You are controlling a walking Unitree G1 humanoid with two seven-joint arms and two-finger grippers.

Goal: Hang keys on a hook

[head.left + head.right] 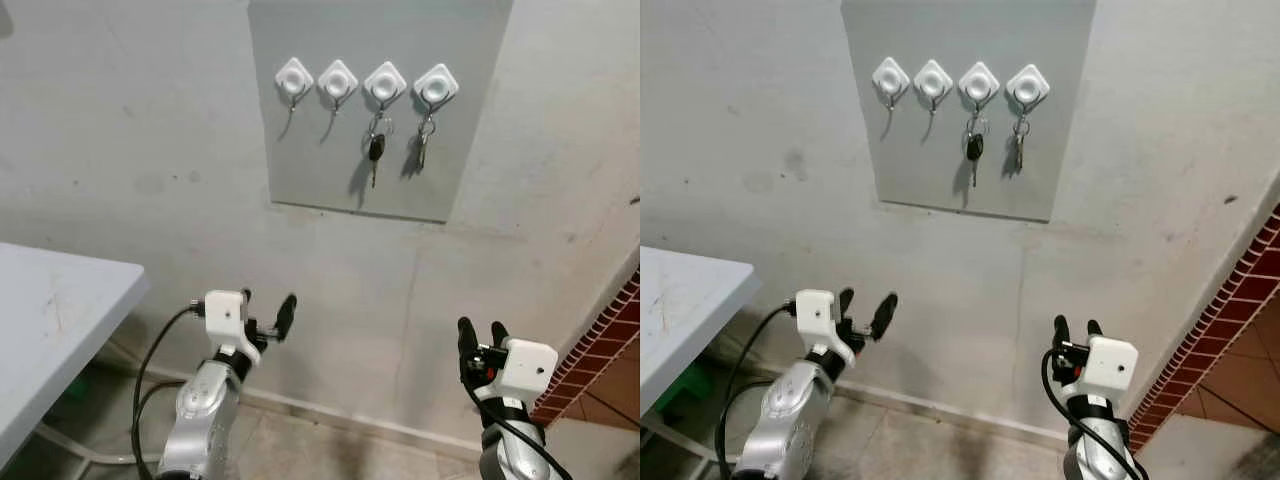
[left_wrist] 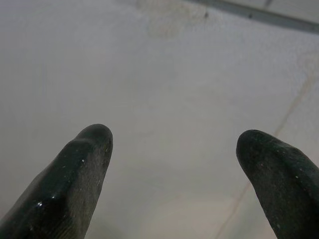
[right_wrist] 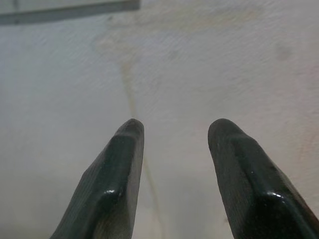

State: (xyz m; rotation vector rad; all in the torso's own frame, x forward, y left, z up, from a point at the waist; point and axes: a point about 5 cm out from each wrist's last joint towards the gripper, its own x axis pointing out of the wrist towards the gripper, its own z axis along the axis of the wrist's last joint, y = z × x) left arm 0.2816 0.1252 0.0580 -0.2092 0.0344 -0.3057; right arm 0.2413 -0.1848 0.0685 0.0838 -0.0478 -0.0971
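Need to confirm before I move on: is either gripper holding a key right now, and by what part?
Nothing is held. The left gripper and right gripper are both open and empty, below the hook board. Two keys already hang on hooks.

Grey panel [image 1: 310, 150] w/ four white hooks [image 1: 338, 80]; black-headed key [image 1: 376, 150] on panel. Below panel: black fingers [image 1: 286, 312], white wrist housings. Right of panel: red brick pattern [image 1: 600, 340].
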